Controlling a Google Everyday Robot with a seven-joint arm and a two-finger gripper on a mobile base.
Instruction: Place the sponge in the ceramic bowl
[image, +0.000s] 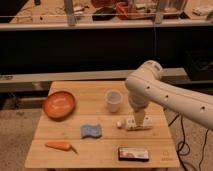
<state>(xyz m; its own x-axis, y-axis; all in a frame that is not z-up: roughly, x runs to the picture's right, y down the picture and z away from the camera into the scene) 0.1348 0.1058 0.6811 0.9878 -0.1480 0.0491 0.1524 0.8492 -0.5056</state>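
The blue sponge (92, 131) lies flat on the wooden table (85, 92), a little left of centre. Up and to its left sits the orange-red ceramic bowl (59, 104) with nothing in it. My white arm reaches in from the right, and its gripper (138, 118) hangs pointing down over the table's right half, high above a small white bottle. The gripper is to the right of the sponge and apart from it.
A white translucent cup (113, 101) stands between the bowl and the gripper. A white bottle (135, 123) lies on its side under the gripper. An orange carrot (59, 146) lies front left, and a dark flat packet (133, 153) front right.
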